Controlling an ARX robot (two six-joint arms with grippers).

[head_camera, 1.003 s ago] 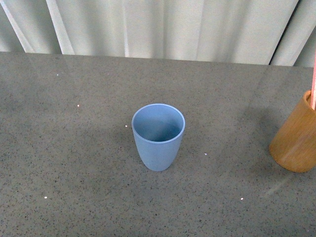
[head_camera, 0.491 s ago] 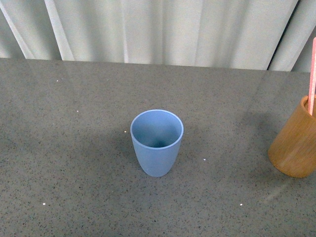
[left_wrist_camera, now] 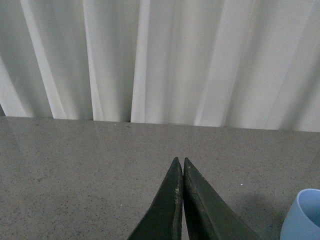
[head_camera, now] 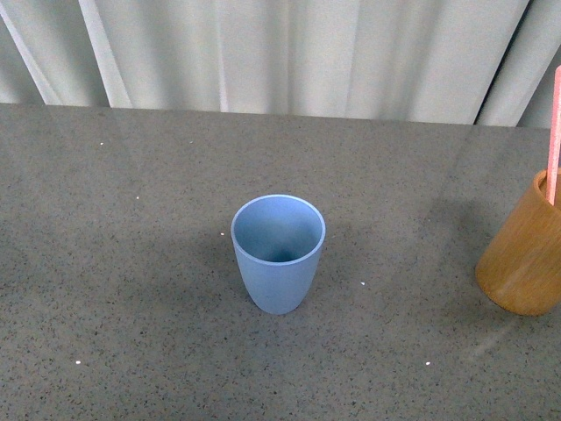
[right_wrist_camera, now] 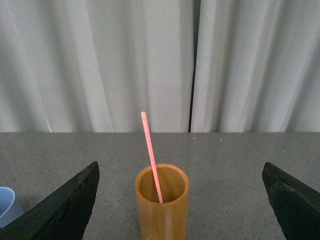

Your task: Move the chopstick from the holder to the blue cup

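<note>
Front view, on the speckled grey stone tabletop (head_camera: 131,289): matte blue plastic cup (head_camera: 278,254) upright near the middle. Well apart, at the right edge, round amber wooden holder (head_camera: 523,254) with slim pink chopstick (head_camera: 553,140) standing inside.

Left wrist view: left gripper (left_wrist_camera: 179,165) with jaws pressed together, gripping nothing.

Right wrist view: right gripper (right_wrist_camera: 180,169) spread wide, empty, facing the holder, chopstick leaning inside.
</note>
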